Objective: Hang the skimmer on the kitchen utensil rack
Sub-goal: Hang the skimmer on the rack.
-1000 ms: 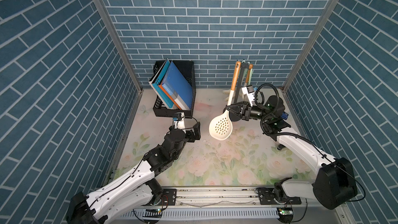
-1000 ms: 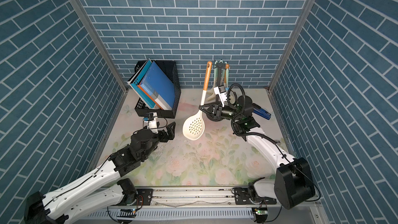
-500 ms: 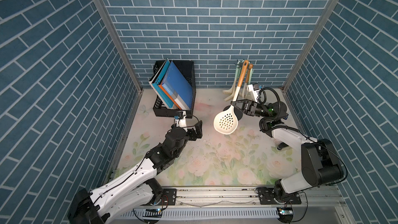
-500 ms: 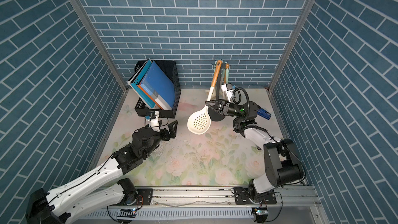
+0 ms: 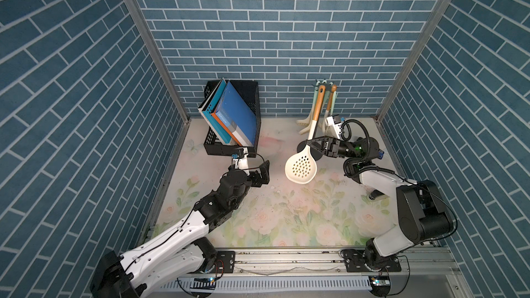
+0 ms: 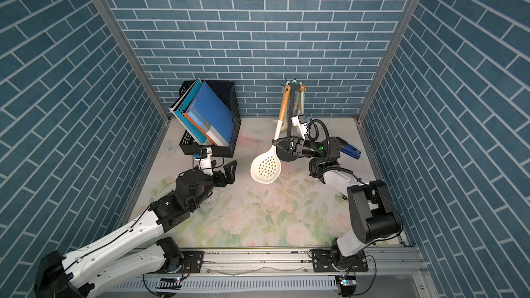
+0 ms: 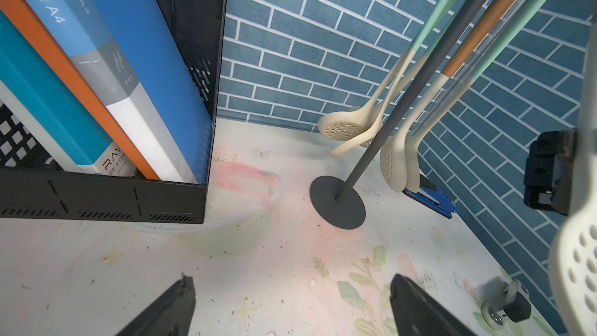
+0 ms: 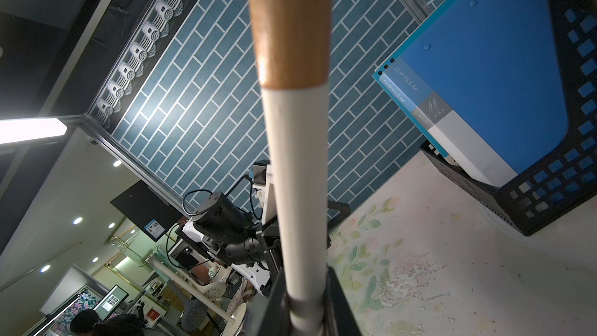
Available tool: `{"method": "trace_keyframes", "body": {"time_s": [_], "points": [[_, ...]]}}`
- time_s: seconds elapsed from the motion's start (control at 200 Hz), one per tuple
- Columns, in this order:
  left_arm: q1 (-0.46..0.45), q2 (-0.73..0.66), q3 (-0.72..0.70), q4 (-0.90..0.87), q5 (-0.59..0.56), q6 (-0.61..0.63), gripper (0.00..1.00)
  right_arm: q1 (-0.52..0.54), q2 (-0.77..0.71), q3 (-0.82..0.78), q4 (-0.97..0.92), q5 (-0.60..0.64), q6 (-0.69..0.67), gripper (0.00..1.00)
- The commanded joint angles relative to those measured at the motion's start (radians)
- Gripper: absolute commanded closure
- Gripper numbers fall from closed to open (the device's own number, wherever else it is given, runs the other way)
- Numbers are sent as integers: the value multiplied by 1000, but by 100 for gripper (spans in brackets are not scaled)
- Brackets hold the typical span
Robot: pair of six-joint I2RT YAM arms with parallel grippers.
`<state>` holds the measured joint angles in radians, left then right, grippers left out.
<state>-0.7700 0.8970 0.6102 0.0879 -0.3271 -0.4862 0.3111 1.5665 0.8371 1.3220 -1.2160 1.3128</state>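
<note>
Right gripper (image 5: 311, 144) is pinching the skimmer (image 5: 301, 164) low on its white neck, just above the perforated bowl, with the wooden handle pointing up toward the back wall. Over the last second the arm has shifted the skimmer only slightly, just in front of the kitchen utensil rack (image 7: 396, 114). The handle tip now overlaps the crown of hooks in both top views (a good sign, though overlap is not contact). I judge the task to be at the hooking step, with release yet to come.

Left gripper (image 5: 261, 175) hovers spread wide and empty near the black file box (image 5: 220, 149), idle as before.

Whether the handle's end has caught a hook cannot be made out. The crown is tiny in the top views and cut off in the left wrist view, and the right wrist view crops the handle's tip. The rack's base is partly hidden behind the right gripper. Other utensils (image 7: 342, 129) already hang there.
</note>
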Motion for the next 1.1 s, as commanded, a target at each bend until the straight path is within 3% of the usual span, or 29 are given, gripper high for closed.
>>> {"method": "trace_keyframes", "body": {"time_s": [0.0, 1.095], "points": [[6, -1, -13, 18, 5, -4, 0, -10, 2, 3, 74, -17, 46, 100], [8, 21, -13, 15, 17, -2, 0, -60, 55, 10, 73, -43, 28, 100]]}}
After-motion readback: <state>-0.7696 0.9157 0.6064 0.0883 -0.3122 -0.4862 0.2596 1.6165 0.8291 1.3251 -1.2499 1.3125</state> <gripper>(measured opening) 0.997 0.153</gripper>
